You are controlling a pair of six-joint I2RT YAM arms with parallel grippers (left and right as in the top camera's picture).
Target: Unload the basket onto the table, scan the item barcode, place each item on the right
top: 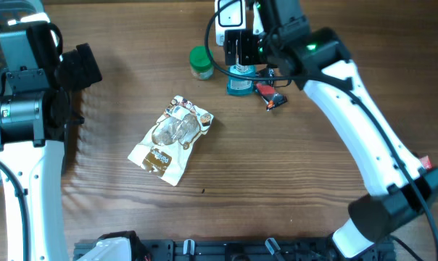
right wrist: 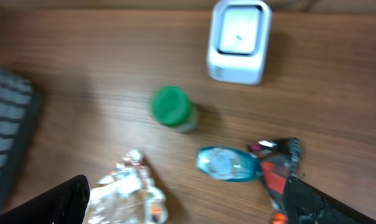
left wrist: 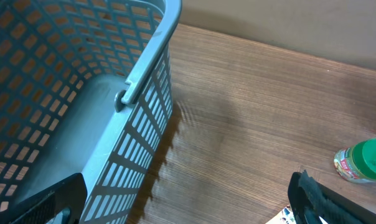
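The white barcode scanner [top: 230, 18] [right wrist: 239, 40] stands at the table's far edge. In front of it lie a green-capped jar [top: 201, 63] [right wrist: 172, 107], a blue bottle [top: 239, 81] [right wrist: 226, 163] and a red-and-black packet [top: 270, 95] [right wrist: 278, 171]. A foil snack bag [top: 172, 138] [right wrist: 129, 193] lies mid-table. My right gripper [top: 242, 56] [right wrist: 188, 205] hovers open above the bottle, holding nothing. At the far left my left gripper [top: 85, 67] [left wrist: 185, 208] is open and empty beside a basket.
A blue-grey mesh basket [left wrist: 82, 81] [right wrist: 7, 124] stands at the table's left side, close under my left wrist. The green-capped jar [left wrist: 365, 160] shows at the right edge of the left wrist view. Bare wood lies between the basket and the items.
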